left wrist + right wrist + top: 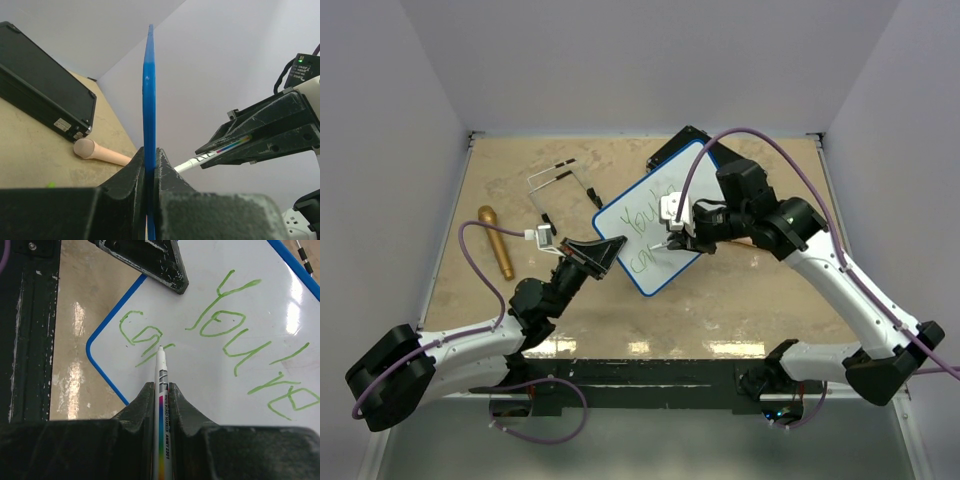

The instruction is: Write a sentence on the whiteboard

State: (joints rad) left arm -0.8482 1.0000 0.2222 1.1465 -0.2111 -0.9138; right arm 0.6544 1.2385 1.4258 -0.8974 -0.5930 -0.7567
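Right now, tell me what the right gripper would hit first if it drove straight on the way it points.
The whiteboard, by the sentence's second line. The marker in the right gripper's jaws leads, tip at or just off the surface; depth unclear.

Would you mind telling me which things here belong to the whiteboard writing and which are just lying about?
In use:
whiteboard, clamped by its edge in the left gripper
green sentence, only partly written
marker, held in the right gripper

Lying about:
black case
microphone
thin metal frame
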